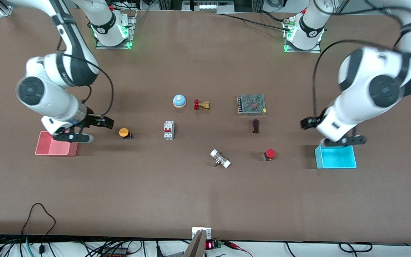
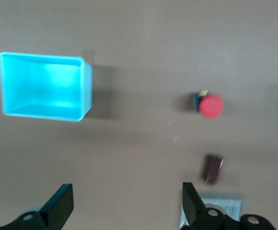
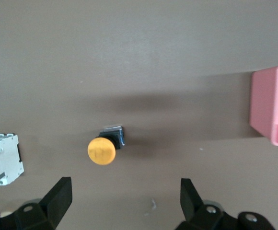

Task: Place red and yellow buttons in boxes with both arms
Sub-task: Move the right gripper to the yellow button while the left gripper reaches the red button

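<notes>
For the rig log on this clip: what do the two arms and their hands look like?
Both arms are glossy white with dark grey joint bands and round dark end caps, trailing loose black cables. Each base carries a black ring mark and glows green at its foot. The left hand and right hand are black with two fingers; in the wrist views the fingers are flat, tapered and matte black.

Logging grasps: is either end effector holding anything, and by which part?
Nothing is held. The left end effector and right end effector are both open and empty.

robotics lab: bench-mounted arm bases (image 1: pixel 112 28), cabling (image 1: pixel 41 228), aluminium framing (image 1: pixel 2 9).
</notes>
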